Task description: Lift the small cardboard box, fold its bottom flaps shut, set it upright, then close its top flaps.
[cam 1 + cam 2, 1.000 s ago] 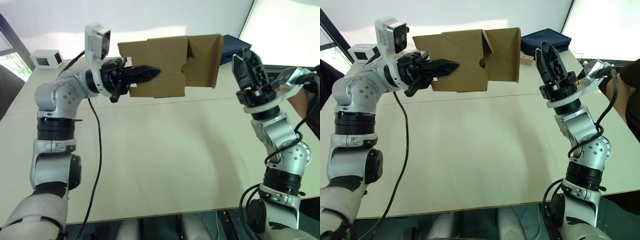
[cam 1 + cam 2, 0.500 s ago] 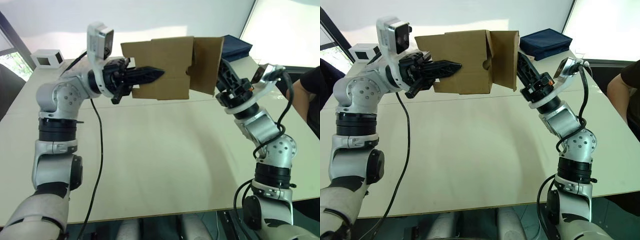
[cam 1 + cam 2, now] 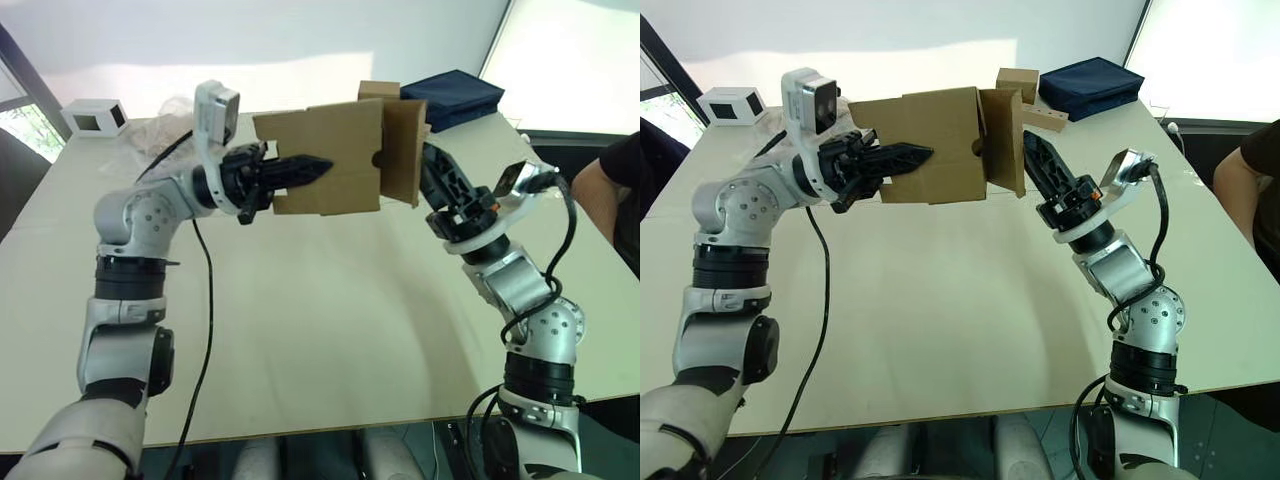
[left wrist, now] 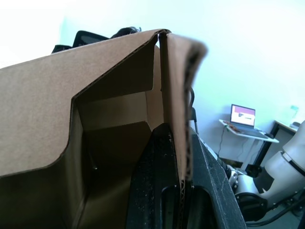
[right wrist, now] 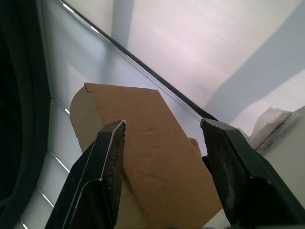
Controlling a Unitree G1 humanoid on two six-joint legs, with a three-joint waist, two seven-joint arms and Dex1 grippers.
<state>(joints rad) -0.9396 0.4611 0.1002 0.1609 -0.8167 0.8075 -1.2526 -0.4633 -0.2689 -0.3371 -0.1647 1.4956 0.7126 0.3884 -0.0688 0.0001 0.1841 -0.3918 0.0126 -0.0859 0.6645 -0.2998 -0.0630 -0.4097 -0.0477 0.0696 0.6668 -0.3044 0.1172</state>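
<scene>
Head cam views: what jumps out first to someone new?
The small cardboard box, held in the air over the table with the left end effector shut on its side wall. The right end effector reaches up against an open flap at the box's right end, fingers apart. Behind, near the table's far edge, sit a dark blue case and a smaller cardboard cube.

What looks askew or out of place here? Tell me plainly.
Nothing looks damaged or spilled. The small cardboard box is held in the air by the left gripper, clamped on one wall. One flap sticks out open at the box's right end, with the open right gripper at its outer face.
</scene>
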